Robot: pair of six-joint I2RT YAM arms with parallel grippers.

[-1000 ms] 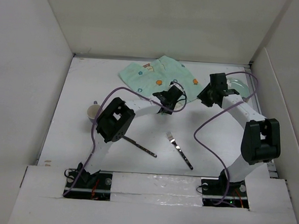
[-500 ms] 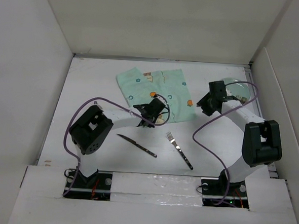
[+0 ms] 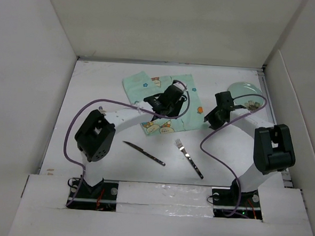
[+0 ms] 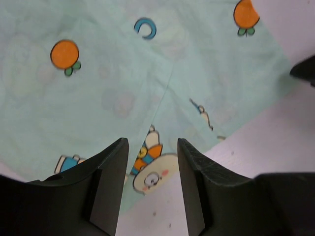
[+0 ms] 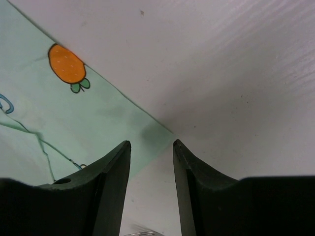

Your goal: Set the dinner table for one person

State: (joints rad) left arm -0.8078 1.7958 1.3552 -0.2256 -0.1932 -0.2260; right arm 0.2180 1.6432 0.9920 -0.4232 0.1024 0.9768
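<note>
Your left gripper (image 4: 150,142) hangs over the mint-green placemat (image 3: 141,85), its jaws apart with nothing between them; your right gripper (image 5: 150,145) stands open too, above the placemat's right-hand corner; the placemat lies flat on the far middle of the dinner table (image 3: 95,93); nearer you, the knife (image 3: 143,153) and the fork (image 3: 189,158) lie apart on bare tabletop.

Bright, even light; wrist views perhaps soft.
</note>
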